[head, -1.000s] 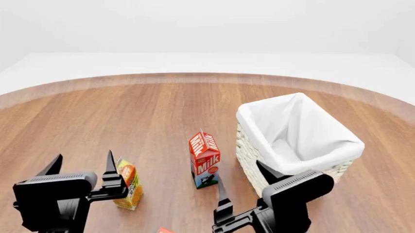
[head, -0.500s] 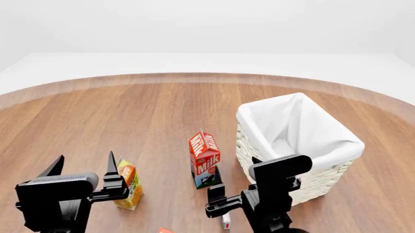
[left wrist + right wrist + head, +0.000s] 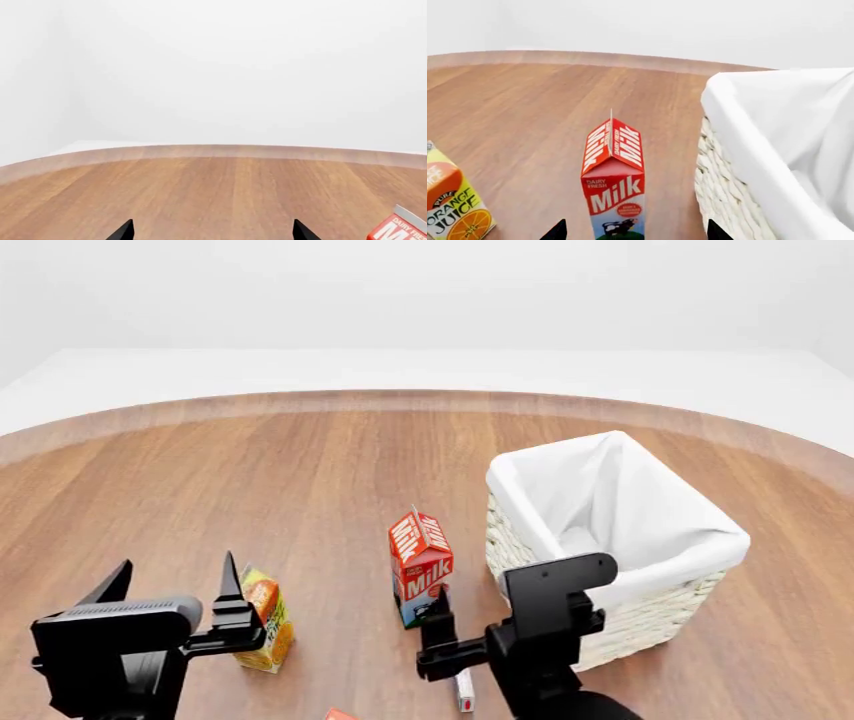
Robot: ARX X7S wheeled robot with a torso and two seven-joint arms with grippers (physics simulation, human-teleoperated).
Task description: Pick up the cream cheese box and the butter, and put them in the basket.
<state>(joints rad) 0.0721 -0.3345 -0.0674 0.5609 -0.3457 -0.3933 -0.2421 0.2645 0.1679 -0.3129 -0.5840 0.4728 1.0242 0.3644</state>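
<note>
Fingertips of our left end effector (image 3: pixel 212 231) are showing spread over bare tabletop (image 3: pixel 200 190). Head view: the cream cheese box (image 3: pixel 465 691) is lying at six o'clock of the milk carton (image 3: pixel 422 568), below our spread right end effector (image 3: pixel 455 640), basket (image 3: pixel 607 530) at three; light, stiff, we judge, so we are favouring its long edges.

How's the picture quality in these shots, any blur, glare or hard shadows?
Head view: sharp, flat even light, only faint soft shadows under the milk carton and basket. Right wrist view: crisp, carton lettering readable, no glare. Left wrist view: clean, mostly blank white wall above the table.
</note>
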